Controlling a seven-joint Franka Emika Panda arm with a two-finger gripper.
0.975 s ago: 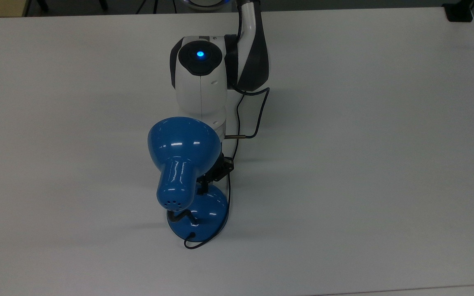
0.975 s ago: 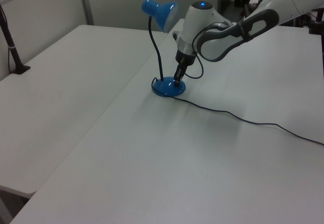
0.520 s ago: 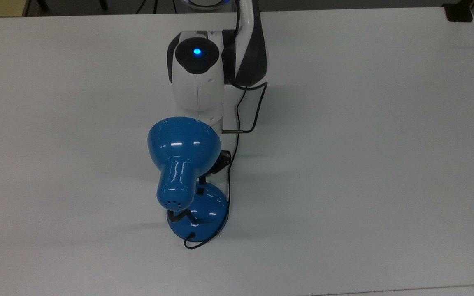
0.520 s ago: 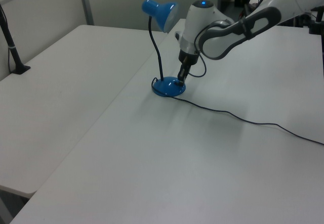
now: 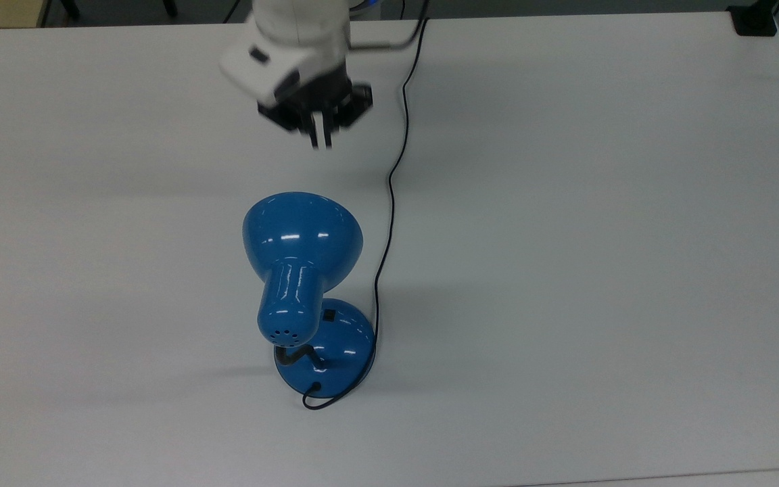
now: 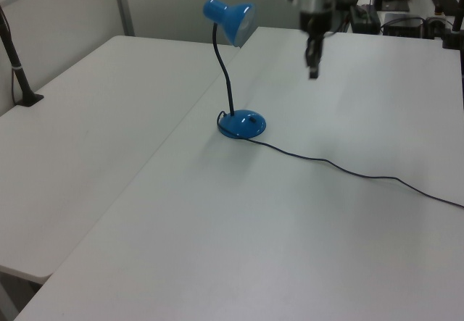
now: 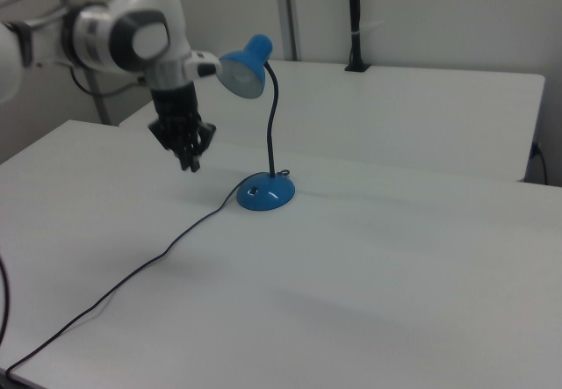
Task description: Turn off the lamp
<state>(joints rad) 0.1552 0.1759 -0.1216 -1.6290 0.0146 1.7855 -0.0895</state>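
My hand (image 5: 322,138) hangs slightly open and empty, well above the bench (image 5: 599,237). Swinging back carelessly, I might snag the thin black cord (image 5: 389,203) and topple the glossy blue metal desk lamp (image 5: 301,270).

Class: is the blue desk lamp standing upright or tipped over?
Upright: the lamp stands on its round base, flat on the table, neck rising to the shade.

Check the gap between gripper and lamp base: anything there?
Only bare table between the gripper and the lamp base; the top view shows the shade overhanging it.
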